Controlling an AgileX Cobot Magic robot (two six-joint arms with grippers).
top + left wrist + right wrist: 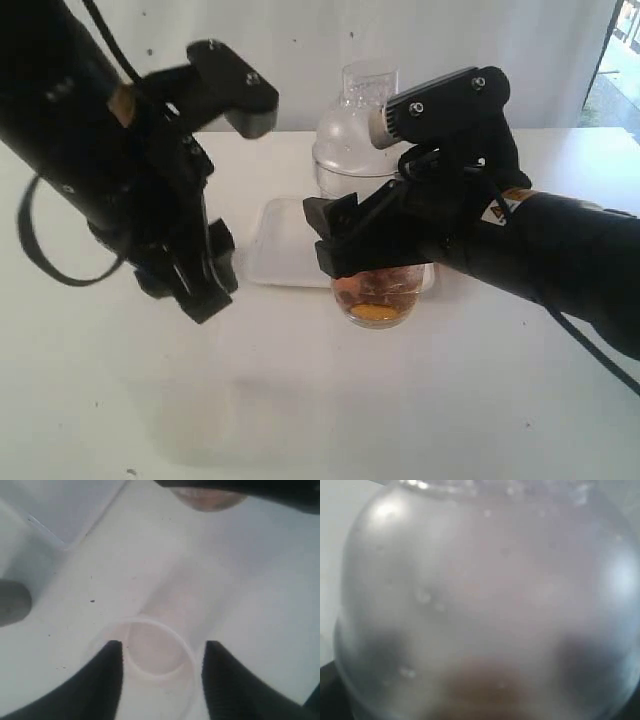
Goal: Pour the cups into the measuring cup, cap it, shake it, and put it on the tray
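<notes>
My right gripper (365, 262) is shut on the clear measuring cup (372, 300), which has orange-brown liquid at its bottom. A clear domed cap (350, 135) rises above the gripper, apparently on top of that cup. In the right wrist view the clear vessel (480, 590) fills the picture and blurs the right gripper (480, 672) behind it. The white tray (283, 245) lies just behind the cup. My left gripper (205, 295) points down over the table at the left. Its jaws stand apart round a faint milky cup (155, 650), left gripper (160, 652). The cups are in view.
The white table (300, 410) stretches toward the front and right. A pale wall stands behind it. My right arm's dark body (560, 250) lies low over the table's right side. The measuring cup's bottom (210, 497) shows far off in the left wrist view.
</notes>
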